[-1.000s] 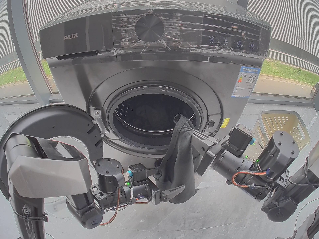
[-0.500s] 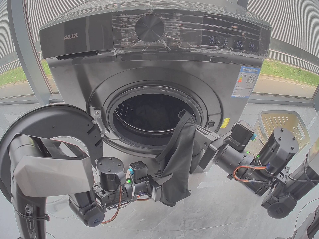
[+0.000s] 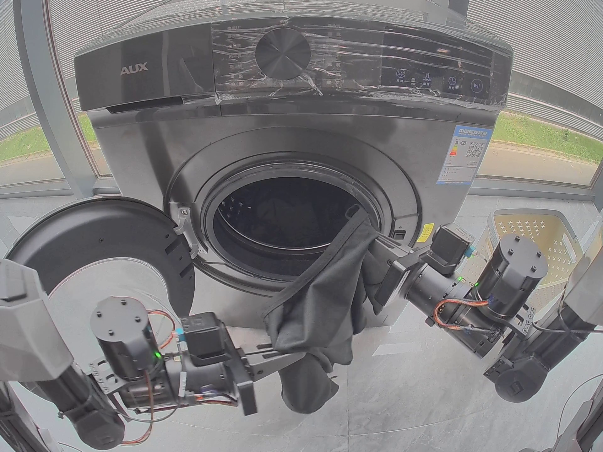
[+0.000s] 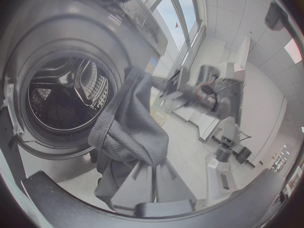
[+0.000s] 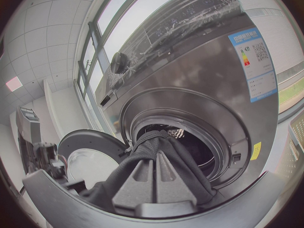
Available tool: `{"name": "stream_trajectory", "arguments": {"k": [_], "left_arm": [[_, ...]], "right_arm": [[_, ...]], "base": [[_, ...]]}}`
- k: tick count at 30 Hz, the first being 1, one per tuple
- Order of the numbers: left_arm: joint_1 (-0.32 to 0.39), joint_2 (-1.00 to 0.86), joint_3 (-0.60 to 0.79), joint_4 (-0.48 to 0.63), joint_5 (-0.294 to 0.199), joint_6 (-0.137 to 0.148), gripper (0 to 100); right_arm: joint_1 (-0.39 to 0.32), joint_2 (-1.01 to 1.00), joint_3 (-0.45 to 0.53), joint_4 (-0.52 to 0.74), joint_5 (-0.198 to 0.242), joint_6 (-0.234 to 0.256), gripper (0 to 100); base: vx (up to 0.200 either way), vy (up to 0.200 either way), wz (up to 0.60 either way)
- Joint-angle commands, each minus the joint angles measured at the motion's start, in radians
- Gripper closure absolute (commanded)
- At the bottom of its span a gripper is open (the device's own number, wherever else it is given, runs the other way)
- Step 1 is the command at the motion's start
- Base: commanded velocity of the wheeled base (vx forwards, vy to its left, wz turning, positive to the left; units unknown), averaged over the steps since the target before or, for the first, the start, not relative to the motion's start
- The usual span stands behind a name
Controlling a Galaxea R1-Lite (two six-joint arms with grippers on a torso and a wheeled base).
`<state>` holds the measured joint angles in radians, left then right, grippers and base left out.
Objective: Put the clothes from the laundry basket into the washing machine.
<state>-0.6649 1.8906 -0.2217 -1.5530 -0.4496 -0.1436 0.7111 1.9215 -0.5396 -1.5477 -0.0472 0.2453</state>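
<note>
Since the earlier frames the left gripper [image 3: 290, 354] has drawn back toward the lower left of the head view, pulling the lower part of the dark garment [image 3: 326, 302] with it. The right gripper [image 3: 375, 247] has risen a little toward the lower right rim of the drum mouth. The cloth, which hung nearly straight before, is now stretched on a slant between the two.

The dark garment sits just right of centre in the head view, in front of the washing machine [image 3: 157, 139] and outside the drum [image 3: 282, 221]. Its upper corner touches or overlaps the drum's lower right rim, and its loose end hangs below the left gripper, above the pale floor [image 3: 408, 397]. Both grippers are clamped on it with fingers drawn narrow: the right on the upper edge, the left on a bunched fold lower down, as each wrist view shows.

Other dark clothes already lie inside the drum. The round door [image 3: 100, 246] stands swung open at middle left. The beige laundry basket [image 3: 534, 233] stands at the right edge, behind the right arm.
</note>
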Motion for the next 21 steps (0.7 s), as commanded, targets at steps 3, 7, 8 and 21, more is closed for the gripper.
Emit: {"name": "stream_trajectory", "arguments": {"k": [3, 7, 8, 21], "left_arm": [[0.042, -0.300, 0.107, -0.002, -0.078, -0.119, 100], [0.048, -0.297, 0.091, -0.001, -0.075, -0.120, 100], [0.053, -0.295, 0.091, -0.001, -0.074, -0.119, 100], [0.145, -0.292, 0.084, -0.001, -0.034, -0.117, 100]], "right_arm": [[0.004, 0.039, 0.125, 0.000, 0.023, 0.037, 100], [0.019, 0.045, 0.161, 0.000, 0.055, 0.038, 100], [0.027, 0.040, 0.164, 0.000, 0.056, 0.038, 100], [0.034, -0.055, 0.375, 0.000, 0.073, 0.009, 0]], "base": [[0.000, 0.000, 0.00], [0.000, 0.000, 0.00], [0.000, 0.000, 0.00], [0.000, 0.000, 0.00]]}}
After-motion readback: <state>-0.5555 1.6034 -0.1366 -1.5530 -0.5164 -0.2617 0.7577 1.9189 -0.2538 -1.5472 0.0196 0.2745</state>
